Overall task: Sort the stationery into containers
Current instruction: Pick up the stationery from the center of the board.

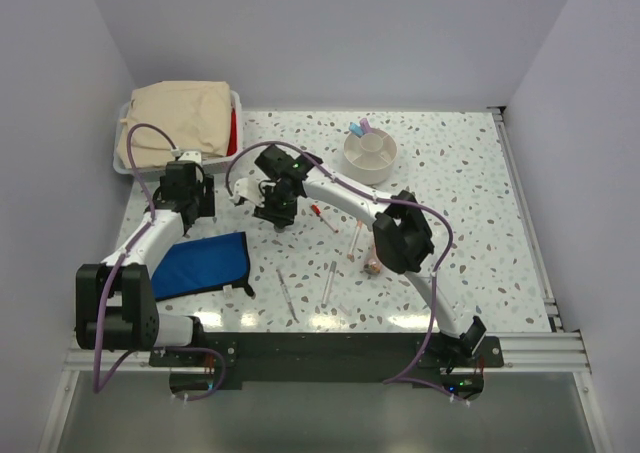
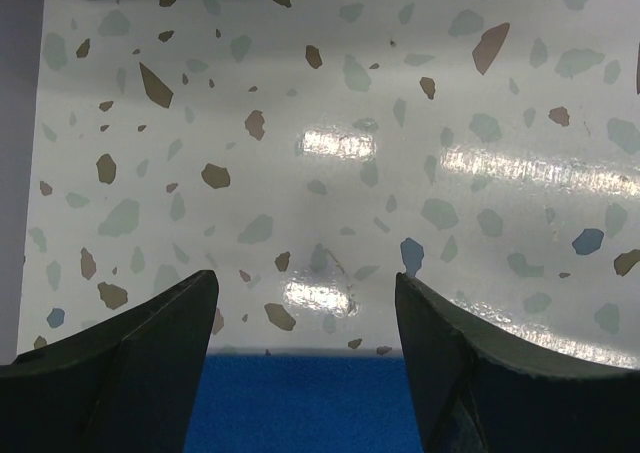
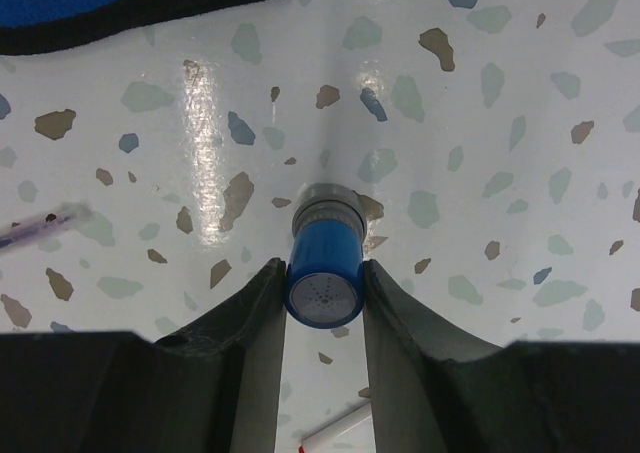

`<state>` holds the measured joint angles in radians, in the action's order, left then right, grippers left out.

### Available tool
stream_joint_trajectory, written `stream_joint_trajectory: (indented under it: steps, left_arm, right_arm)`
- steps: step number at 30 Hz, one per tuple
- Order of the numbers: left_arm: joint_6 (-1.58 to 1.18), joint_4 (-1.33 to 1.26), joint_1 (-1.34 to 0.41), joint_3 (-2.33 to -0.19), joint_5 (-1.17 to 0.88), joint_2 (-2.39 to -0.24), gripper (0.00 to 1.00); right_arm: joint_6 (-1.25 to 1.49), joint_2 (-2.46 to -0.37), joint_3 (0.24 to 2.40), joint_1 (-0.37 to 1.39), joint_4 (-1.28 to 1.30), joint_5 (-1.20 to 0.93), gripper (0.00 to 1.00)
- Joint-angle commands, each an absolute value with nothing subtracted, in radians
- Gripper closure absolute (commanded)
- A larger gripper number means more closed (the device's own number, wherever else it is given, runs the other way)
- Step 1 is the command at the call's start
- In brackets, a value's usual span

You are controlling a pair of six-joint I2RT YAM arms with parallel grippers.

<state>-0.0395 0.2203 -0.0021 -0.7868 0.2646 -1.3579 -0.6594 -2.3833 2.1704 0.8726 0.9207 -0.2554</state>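
Between right fingers, half-hidden blue-capped stick

Blue-capped stick, seemingly upright, pinched between jaws.

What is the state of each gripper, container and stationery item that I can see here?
Left gripper: open, empty.
Right gripper: shut on the blue-capped stick.
Round white cup: upright, two sticks at its far rim.
White bin: filled by a folded beige cloth.
Blue pouch: lying flat.
Silver pens: lying loose on the table, not yet sorted.
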Motion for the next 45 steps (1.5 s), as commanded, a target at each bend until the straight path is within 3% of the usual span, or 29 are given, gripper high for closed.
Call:
stream_joint_trajectory:
  steps: [1,17,28,38,45]
  left_arm:
    - [-0.023,0.181,-0.009,-0.808,0.267,-1.356,0.23]
    - [-0.021,0.213,-0.034,-0.847,0.247,-1.348,0.23]
    - [0.077,0.196,-0.025,-0.905,0.216,-1.367,0.25]
    - [0.080,0.216,-0.037,-1.072,0.052,-1.497,0.28]
    - [0.095,0.219,-0.067,-1.132,0.005,-1.560,0.31]
  right_arm:
    - [-0.686,-2.405,2.129,0.887,0.910,-0.238,1.00]
    - [-0.680,-2.477,2.223,0.885,1.044,-0.235,1.00]
    - [-0.690,-2.243,2.402,0.815,1.204,-0.176,1.00]
    - [-0.568,-2.149,2.522,0.560,1.204,-0.106,1.00]
    - [-0.456,-2.124,2.491,0.354,1.101,-0.107,1.00]
